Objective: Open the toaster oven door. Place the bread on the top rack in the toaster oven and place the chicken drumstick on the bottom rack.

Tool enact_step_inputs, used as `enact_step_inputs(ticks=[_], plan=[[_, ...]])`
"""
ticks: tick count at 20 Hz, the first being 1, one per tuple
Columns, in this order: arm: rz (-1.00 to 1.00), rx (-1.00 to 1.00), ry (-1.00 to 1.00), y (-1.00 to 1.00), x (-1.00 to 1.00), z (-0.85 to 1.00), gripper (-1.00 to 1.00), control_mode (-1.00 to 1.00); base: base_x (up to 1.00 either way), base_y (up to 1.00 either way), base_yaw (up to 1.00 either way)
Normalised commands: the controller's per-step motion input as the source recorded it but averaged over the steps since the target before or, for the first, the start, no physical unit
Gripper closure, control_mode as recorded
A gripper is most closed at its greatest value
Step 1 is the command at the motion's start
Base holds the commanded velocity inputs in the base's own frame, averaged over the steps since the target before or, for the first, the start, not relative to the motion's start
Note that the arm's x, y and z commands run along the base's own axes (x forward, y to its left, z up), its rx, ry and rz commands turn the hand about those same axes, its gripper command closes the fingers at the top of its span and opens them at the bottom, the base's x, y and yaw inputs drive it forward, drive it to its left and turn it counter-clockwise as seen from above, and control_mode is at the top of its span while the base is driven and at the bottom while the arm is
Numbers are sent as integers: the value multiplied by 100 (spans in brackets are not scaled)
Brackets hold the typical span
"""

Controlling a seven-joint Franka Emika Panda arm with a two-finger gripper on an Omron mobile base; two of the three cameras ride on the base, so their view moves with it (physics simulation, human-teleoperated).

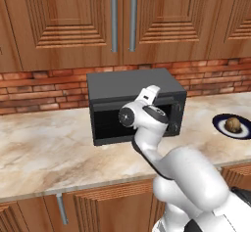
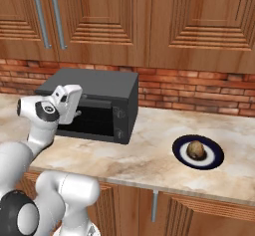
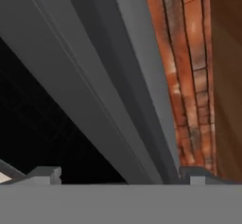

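Note:
The toaster oven (image 1: 132, 86) (image 2: 99, 83) stands on the counter against the brick wall. Its door (image 1: 130, 121) (image 2: 92, 118) is upright and shut, and the dark glass hides the top rack and bottom rack. My gripper (image 3: 122, 176) (image 2: 74, 104) is open and holds nothing, right at the door's upper edge; in the hand view the oven's grey top edge runs between the fingertips (image 3: 47, 173). To the right of the oven, the bread (image 1: 233, 124) (image 2: 196, 150), a roundish brown piece, lies on a dark blue plate (image 1: 218, 123) (image 2: 216, 158). The chicken drumstick is out of view.
Wooden wall cabinets (image 1: 117, 20) hang above the oven. The marble counter (image 1: 44, 143) (image 2: 149, 145) spreads left of the oven and between the oven and the plate. Small knobs (image 2: 118, 114) sit on the oven's front right.

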Motion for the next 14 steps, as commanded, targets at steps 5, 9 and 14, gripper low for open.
enact_step_inputs(ticks=[5, 9, 14], plan=[[0, -5, 0, 0, 38, -7, 100, -100, 0, 0, 0], [0, -7, 1, 1, 45, -11, 100, -100, 0, 0, 0], [0, -7, 11, 3, 43, -25, 100, -100, 0, 0, 0]])
